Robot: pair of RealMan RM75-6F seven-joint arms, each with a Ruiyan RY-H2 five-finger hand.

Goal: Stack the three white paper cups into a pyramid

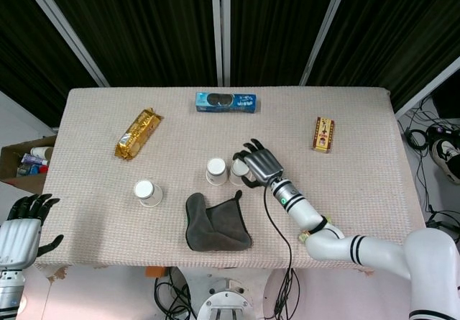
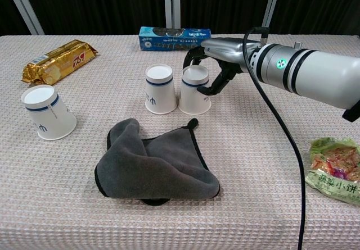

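Three white paper cups stand upside down on the table. Two stand side by side near the middle: the left cup (image 1: 215, 170) (image 2: 160, 89) is free, and my right hand (image 1: 259, 165) (image 2: 216, 59) arches over the right cup (image 1: 236, 172) (image 2: 195, 90). Its fingers curl behind the cup's top and its thumb lies on the cup's right side. The third cup (image 1: 147, 192) (image 2: 47, 112) stands alone far to the left. My left hand (image 1: 24, 226) is off the table's front left corner, fingers spread and holding nothing.
A crumpled grey cloth (image 1: 215, 222) (image 2: 154, 164) lies just in front of the cup pair. A gold snack packet (image 1: 138, 133) is at the back left, a blue biscuit box (image 1: 226, 102) at the back, a red-yellow packet (image 1: 323, 134) at the right, and a green snack bag (image 2: 335, 168) at the front right.
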